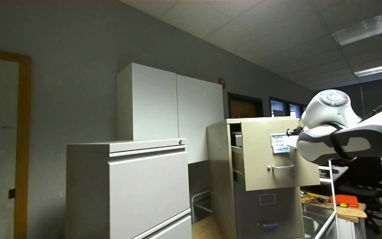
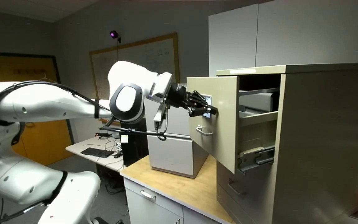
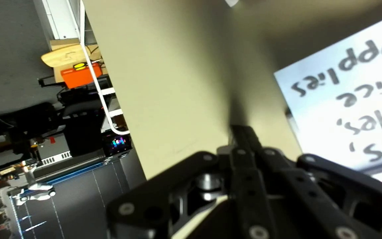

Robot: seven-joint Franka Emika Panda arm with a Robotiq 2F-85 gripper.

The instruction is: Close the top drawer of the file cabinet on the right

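- Facing the front of the top drawer (image 2: 224,130): the tool (image 2: 213,110), drawn narrow, its sides pressed together, nothing between.
- Drawer stands partly out of the file cabinet (image 2: 325,130); gap plain in both exterior views.
- Tool's tip meets its own shadow in the wrist view; contact likely, not certain. Sits beside the label card (image 3: 350,106), higher than the handle (image 2: 204,131), right of centre as one faces the cabinet.
- Drawer's long axis runs from front straight back into the cabinet, away from the tool.
- My read: push along that axis; off-centre pressure may bind or slip.
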